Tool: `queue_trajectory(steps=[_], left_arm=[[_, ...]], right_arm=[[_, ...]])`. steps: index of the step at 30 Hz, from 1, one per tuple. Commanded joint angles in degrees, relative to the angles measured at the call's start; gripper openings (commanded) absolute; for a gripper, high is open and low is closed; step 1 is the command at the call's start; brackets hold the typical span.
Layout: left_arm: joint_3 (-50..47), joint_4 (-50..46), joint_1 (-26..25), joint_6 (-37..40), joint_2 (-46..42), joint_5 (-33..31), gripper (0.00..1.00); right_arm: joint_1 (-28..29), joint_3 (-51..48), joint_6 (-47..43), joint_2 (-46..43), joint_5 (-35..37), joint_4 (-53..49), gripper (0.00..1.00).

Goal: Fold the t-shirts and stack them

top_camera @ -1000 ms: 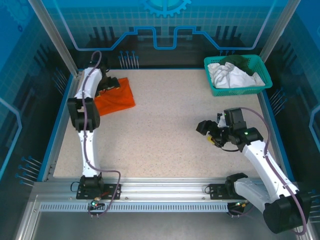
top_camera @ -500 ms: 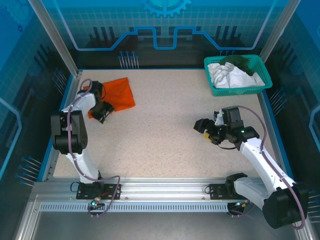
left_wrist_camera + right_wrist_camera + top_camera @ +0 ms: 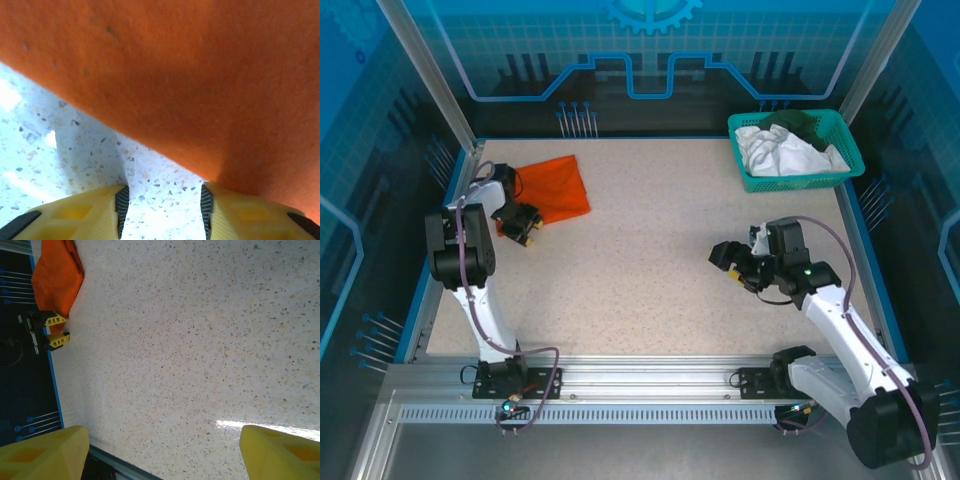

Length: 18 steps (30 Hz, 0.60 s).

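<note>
A bright orange t-shirt lies folded on the table at the far left. My left gripper sits low at the shirt's near-left corner. In the left wrist view the orange t-shirt covers the upper part, and my left gripper is open with only speckled table between its fingers. The right finger touches the cloth's edge. A white t-shirt and a dark green one lie crumpled in the basket. My right gripper hovers open over bare table at the right, holding nothing.
The teal mesh basket stands at the far right corner. A blue rim borders the table's left side, close to my left arm. The right wrist view looks across the table to the orange t-shirt and my left gripper.
My left gripper has pulled back from over the orange shirt to its near-left corner, and its jaws have narrowed. The right arm has barely shifted.
</note>
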Motion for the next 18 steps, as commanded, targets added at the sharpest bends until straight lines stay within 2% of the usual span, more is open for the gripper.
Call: queue_trajectory(steps=[1, 7, 18], left_arm=[[4.5, 3.3, 2.4, 4.7, 5.2, -4.4, 0.47], [10.8, -0.4, 2.3, 6.5, 9.3, -6.1, 0.47], [15.7, -0.3, 2.0, 3.5, 12.2, -6.1, 0.48]], right_arm=[[-0.1, -1.2, 0.6, -3.0, 1.8, -1.7, 0.81], [-0.8, -1.3, 0.8, -6.1, 2.8, -3.9, 0.81], [-1.4, -1.4, 1.0, -10.0, 3.8, -7.2, 0.81]])
